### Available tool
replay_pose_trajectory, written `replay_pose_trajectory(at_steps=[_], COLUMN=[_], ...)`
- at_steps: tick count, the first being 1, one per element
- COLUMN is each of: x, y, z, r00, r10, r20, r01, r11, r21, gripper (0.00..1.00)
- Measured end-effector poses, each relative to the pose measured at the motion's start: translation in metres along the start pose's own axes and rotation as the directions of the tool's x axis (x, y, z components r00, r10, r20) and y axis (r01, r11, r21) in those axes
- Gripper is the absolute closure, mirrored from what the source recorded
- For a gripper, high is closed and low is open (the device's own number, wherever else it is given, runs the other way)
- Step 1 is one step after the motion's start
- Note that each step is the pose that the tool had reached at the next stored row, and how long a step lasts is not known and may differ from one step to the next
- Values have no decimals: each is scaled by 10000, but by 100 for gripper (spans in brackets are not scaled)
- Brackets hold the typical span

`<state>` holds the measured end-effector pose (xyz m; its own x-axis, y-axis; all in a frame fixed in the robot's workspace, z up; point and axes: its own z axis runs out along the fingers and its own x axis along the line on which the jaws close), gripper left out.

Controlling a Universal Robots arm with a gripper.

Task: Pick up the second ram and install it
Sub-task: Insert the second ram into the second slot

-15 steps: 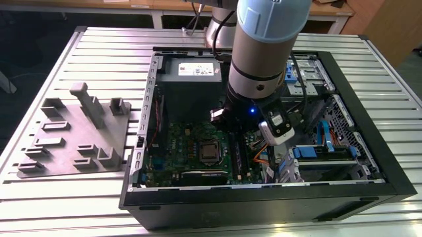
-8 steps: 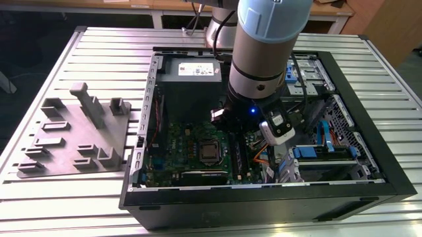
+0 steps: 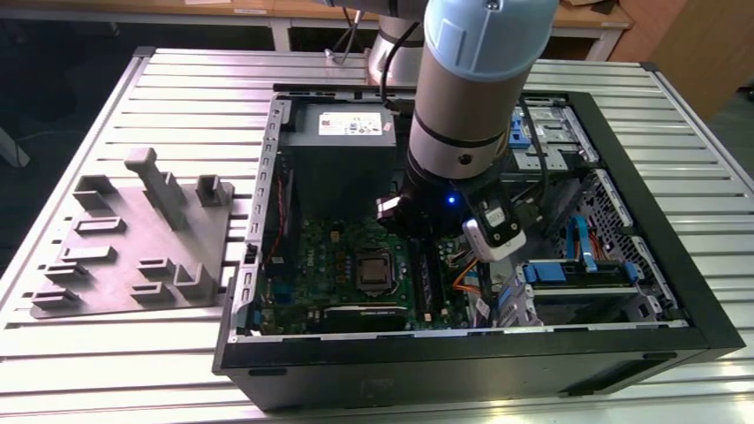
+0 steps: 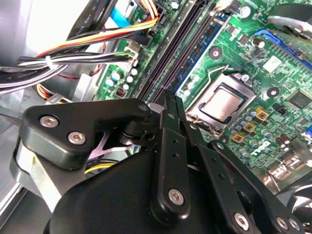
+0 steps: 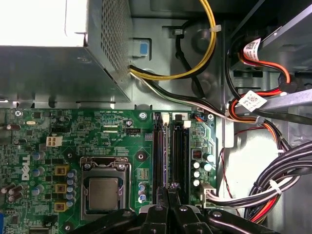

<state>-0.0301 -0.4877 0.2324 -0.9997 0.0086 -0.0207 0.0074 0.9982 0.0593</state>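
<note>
My gripper (image 4: pixel 170 100) hangs inside the open computer case (image 3: pixel 471 353), its two black fingers pressed together with no gap between them. The fingertips (image 5: pixel 168 194) sit right over the near end of the two long black memory slots (image 5: pixel 159 151) on the green motherboard (image 5: pixel 97 131). Those slots (image 4: pixel 180 44) run away from the fingertips in both wrist views. I cannot make out the second ram as a separate stick; it is hidden or out of view. In the exterior view the arm's wrist (image 3: pixel 454 190) covers only part of the slot area.
The CPU socket (image 5: pixel 103 192) lies beside the slots. A metal power supply (image 5: pixel 48 58) fills the case's far end. Cable bundles (image 5: pixel 273 195) crowd the other side of the slots, by the drive bays (image 3: pixel 577 265). A grey parts fixture (image 3: pixel 130 238) rests on the slatted table at the exterior view's left.
</note>
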Motion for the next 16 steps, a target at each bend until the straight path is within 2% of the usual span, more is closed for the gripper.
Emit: replay_pose_trajectory(at_steps=[16], x=[0], y=[-6], z=[28], r00=[10000], r10=[0], r20=[0], r01=[0], r11=[10000], r21=[0], gripper=[92])
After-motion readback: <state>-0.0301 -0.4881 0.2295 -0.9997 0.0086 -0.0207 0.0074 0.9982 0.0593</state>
